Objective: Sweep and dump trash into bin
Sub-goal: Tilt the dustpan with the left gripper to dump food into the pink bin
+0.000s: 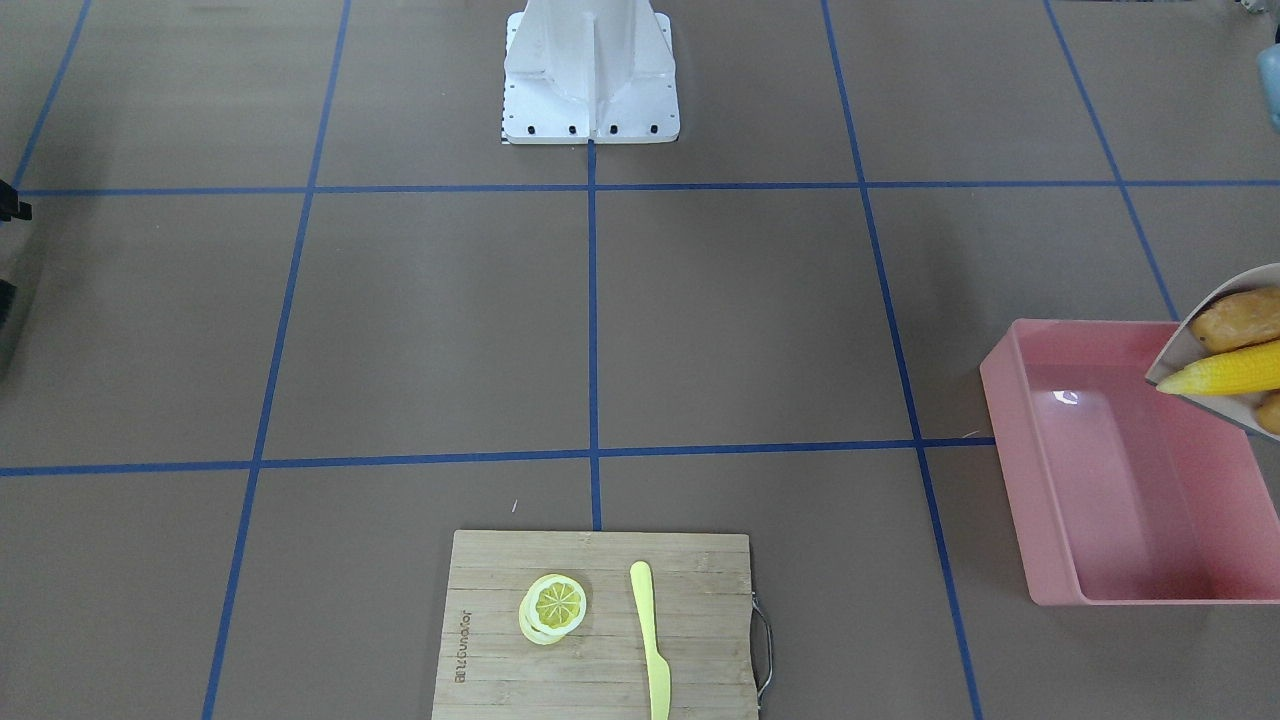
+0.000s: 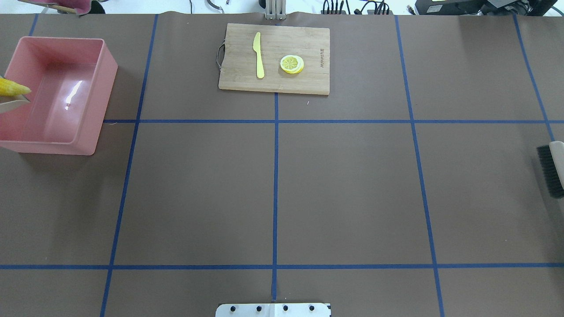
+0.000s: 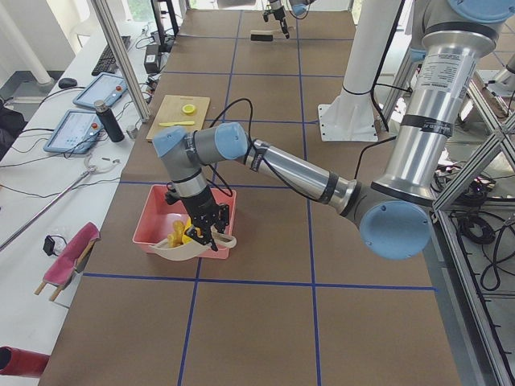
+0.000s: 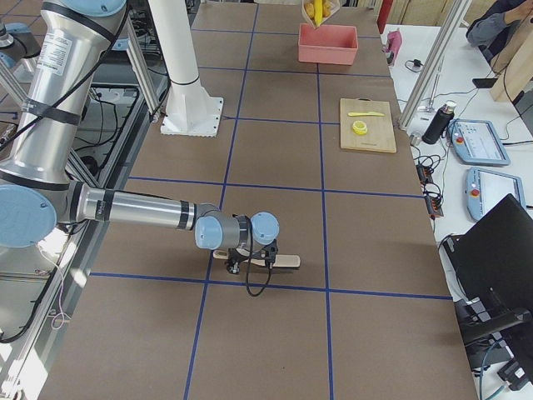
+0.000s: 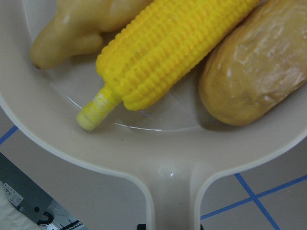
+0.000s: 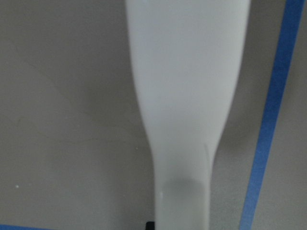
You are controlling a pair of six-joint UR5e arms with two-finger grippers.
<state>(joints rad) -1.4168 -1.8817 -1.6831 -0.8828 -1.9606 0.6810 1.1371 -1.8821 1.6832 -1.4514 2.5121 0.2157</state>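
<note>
The yellow plastic corn cob (image 5: 168, 52) lies in the middle of the beige plastic dustpan (image 5: 168, 158). The rounded brown toy potato (image 5: 254, 72) is at its 3 o'clock and the knobbly tan toy ginger root (image 5: 81, 24) at its 10 o'clock. The stalk end of the cob points to 7 o'clock, toward the handle. All three pieces are in the pan.

The pan hangs tilted over one end of the large pink rectangular plastic bin (image 1: 1010, 450). In the front-facing view the tip of the cob reaches past the lip of the pan, toward 9 o'clock, above the glossy inside of the bin.

My left pincer (image 3: 208, 238) is closed around the handle of the pan and carries it in the air. The fingers themselves hardly show in my wrist view.

Seen from overhead, the bin stands at 10 o'clock from the table's centre. A bamboo cutting board (image 2: 238, 75) lies at 12 o'clock and bears a pale yellow lemon slice (image 2: 291, 64) and a yellow plastic knife (image 2: 258, 55), well apart from each other.

At 3 o'clock a cream hand brush with black bristles (image 2: 548, 171) is held bristles down just over the table. My right pincer (image 4: 250, 260) is at its handle. It clamps the handle.

The table (image 2: 352, 193) is covered with brown paper, divided into big squares by blue tape. My white base plate (image 2: 273, 310) is at 6 o'clock. Beside the table runs a white bench (image 4: 416, 71) with two tablets (image 4: 479, 142) and a dark bottle (image 4: 437, 123).
</note>
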